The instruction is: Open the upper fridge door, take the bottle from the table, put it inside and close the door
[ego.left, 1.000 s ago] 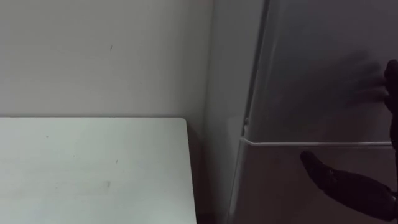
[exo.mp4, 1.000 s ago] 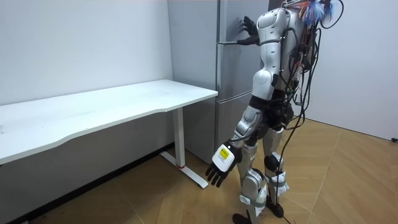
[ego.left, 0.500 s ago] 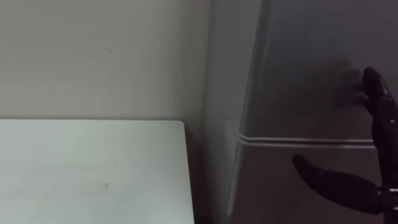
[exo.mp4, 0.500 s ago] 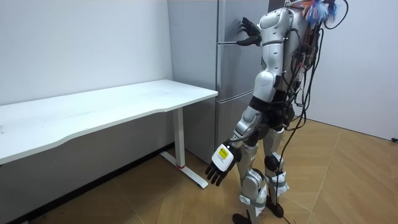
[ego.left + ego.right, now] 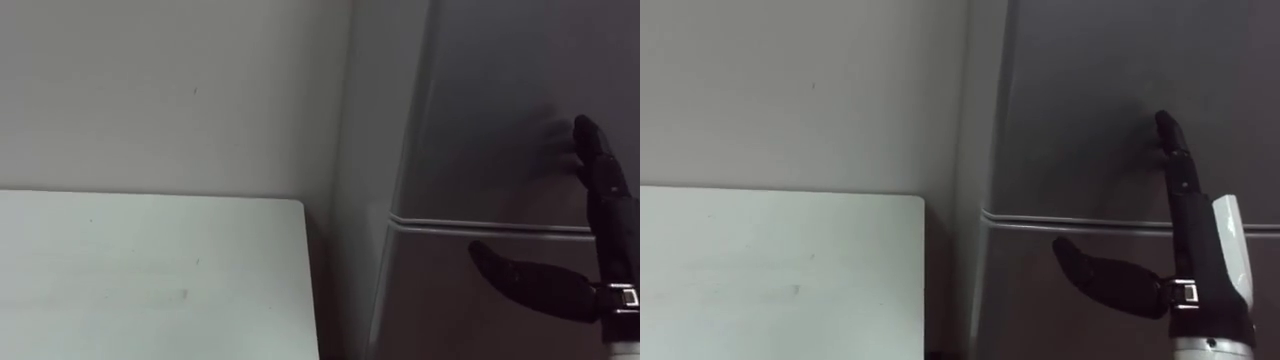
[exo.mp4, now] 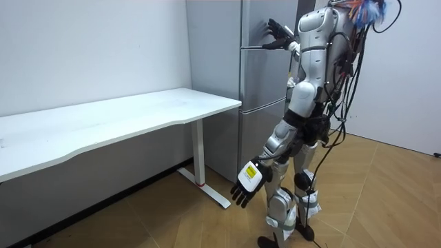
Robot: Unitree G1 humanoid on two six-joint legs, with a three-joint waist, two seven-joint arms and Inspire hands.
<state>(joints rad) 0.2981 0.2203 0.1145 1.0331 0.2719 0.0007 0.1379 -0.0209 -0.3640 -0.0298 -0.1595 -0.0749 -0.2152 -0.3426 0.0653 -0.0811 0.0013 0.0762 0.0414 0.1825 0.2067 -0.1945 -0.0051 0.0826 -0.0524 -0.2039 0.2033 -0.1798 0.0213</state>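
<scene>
Room view adds left robot hand (image 6: 247, 184) hanging; right robot hand (image 5: 1187, 205) at fridge (image 5: 1090, 100).

Right hand (image 5: 1192, 255) raised, fingers (image 5: 1174, 148) straight.

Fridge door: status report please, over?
Right hand open, fingers straight at tall grey fridge, upper door shut. Left hand open, hanging low, holding nothing. White table stands aside.

Right hand (image 6: 280, 34) up against the fridge door (image 6: 258, 24)
</scene>
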